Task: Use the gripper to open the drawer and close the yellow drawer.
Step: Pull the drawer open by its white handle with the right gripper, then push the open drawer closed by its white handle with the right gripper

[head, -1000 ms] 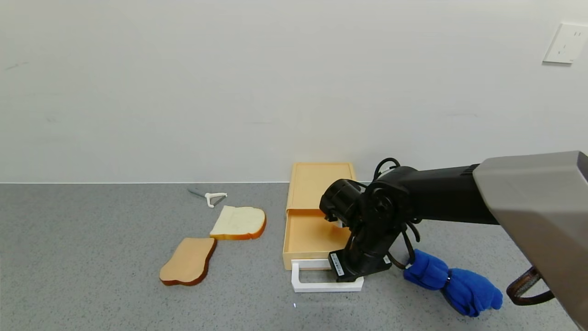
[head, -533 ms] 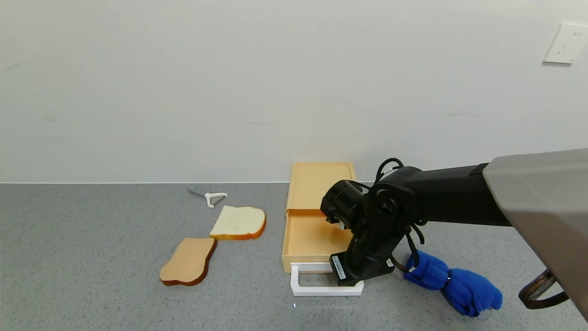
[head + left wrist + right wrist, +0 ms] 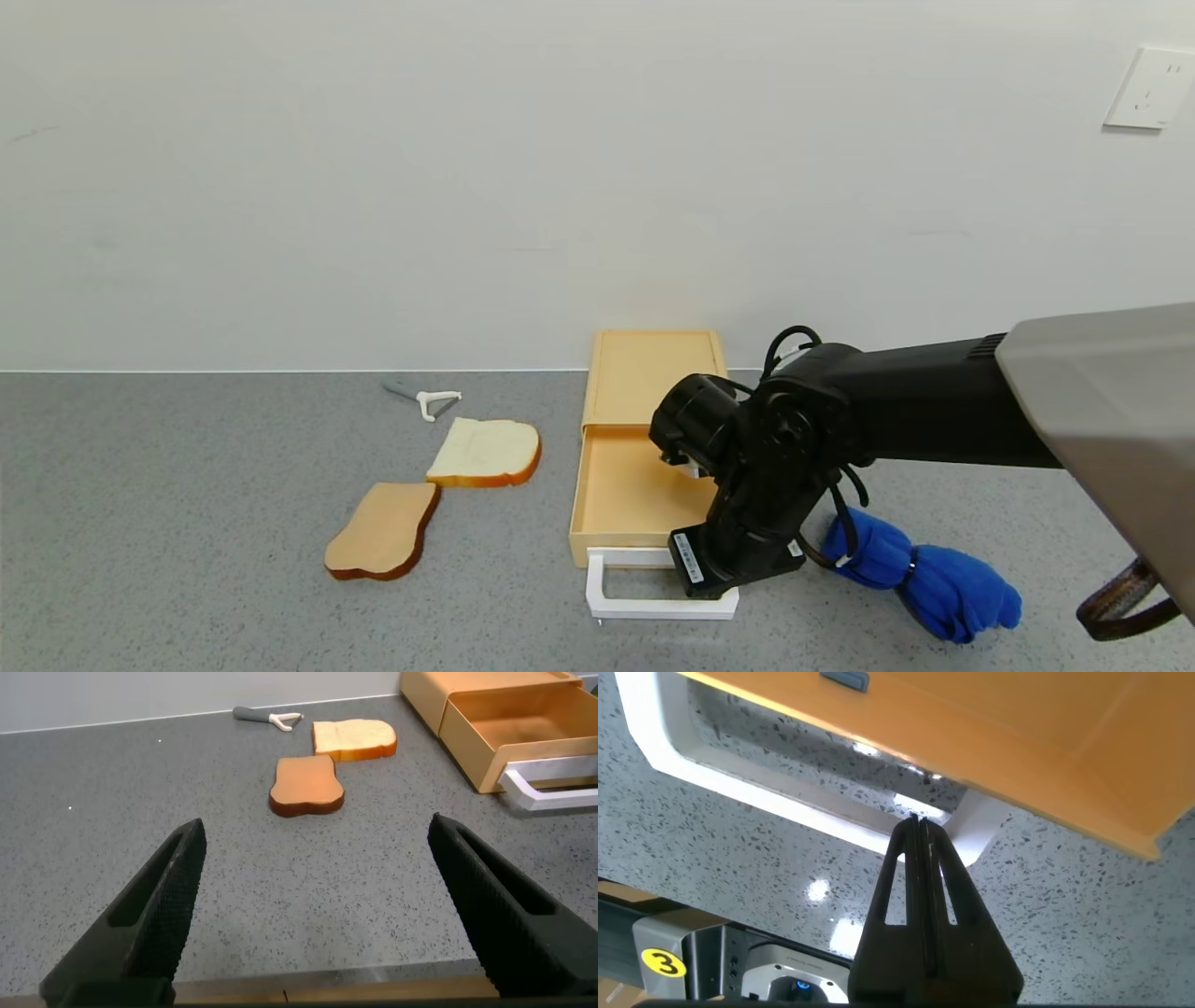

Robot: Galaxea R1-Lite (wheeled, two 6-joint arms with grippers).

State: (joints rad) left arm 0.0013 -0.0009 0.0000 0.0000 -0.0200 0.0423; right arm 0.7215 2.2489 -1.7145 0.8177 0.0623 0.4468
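The pale yellow-tan drawer (image 3: 621,485) stands partly pulled out of its flat matching case (image 3: 653,369) by the back wall. Its inside looks empty. Its white loop handle (image 3: 644,609) faces me. My right gripper (image 3: 714,583) points down at the handle's right end. In the right wrist view it (image 3: 920,826) is shut, with its tip inside the handle loop (image 3: 785,798) next to the drawer front (image 3: 1018,728). My left gripper (image 3: 316,821) is open and empty, well above the table's near edge, far left of the drawer (image 3: 523,728).
Two bread slices (image 3: 485,451) (image 3: 383,529) and a white peeler (image 3: 429,399) lie left of the drawer. A blue cloth (image 3: 920,571) lies right of the handle, close to my right wrist. A brown strap (image 3: 1120,607) hangs at the far right.
The drawer has slid farther out of its case towards me. My right gripper has moved the same way with the handle. The left arm has not moved.
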